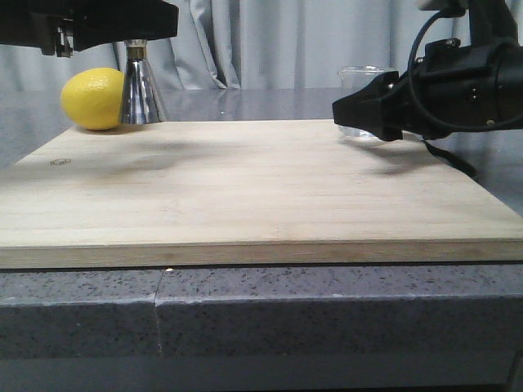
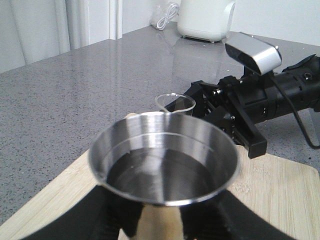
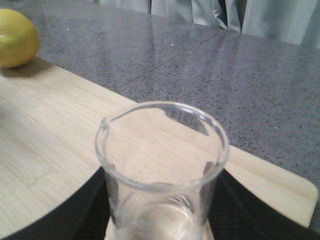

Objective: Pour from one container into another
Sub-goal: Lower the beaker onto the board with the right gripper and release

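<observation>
1. Found the near and middle of the bamboo cutting board [image 1: 245,188] bare, with both vessels at its far edge.
2. Saw the glass beaker [image 3: 160,150] held just above the board by the far right corner, with the right gripper [image 3: 160,210] apparently closed on its sides. Could not tell how much liquid was in it.
3. Saw the steel jigger [image 2: 162,160] at the far left, base held above the board, with the left gripper [image 2: 160,220] hugging its waist, seemingly clamped. Noted the lemon [image 1: 94,98] touching or just beside it.
4. Judged spilling the main risk: vessels well apart, a narrow jigger mouth, and a beaker lip needing to face it. Feared slick glass slipping in the pads on tilting, and the lemon rolling if nudged.
5. Counted the board's centre as the free space for meeting. Marked the beaker close to the right edge, the grey counter [image 1: 245,318] below and beyond, and the curtain [image 1: 245,41] farthest back.
</observation>
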`<state>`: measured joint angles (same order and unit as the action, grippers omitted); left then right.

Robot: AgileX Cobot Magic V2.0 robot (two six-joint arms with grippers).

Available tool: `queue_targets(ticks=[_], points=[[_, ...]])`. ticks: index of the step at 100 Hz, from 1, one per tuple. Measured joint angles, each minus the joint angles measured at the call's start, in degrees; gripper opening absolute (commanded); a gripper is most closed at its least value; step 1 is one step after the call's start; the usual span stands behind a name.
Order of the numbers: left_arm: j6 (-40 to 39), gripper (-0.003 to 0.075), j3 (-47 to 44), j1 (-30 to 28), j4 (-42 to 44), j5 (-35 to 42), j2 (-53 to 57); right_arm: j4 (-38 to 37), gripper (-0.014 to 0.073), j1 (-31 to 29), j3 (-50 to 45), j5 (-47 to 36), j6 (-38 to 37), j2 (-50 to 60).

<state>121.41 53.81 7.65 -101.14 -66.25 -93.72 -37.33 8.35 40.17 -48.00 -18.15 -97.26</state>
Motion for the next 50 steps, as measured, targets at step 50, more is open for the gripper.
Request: queue_targets(ticks=[50], points=[[0.0,0.0239,0.0,0.0,0.0,0.0,0.0,1.64,0.038,-0.1,0.34,0.96,0.6,-0.95]])
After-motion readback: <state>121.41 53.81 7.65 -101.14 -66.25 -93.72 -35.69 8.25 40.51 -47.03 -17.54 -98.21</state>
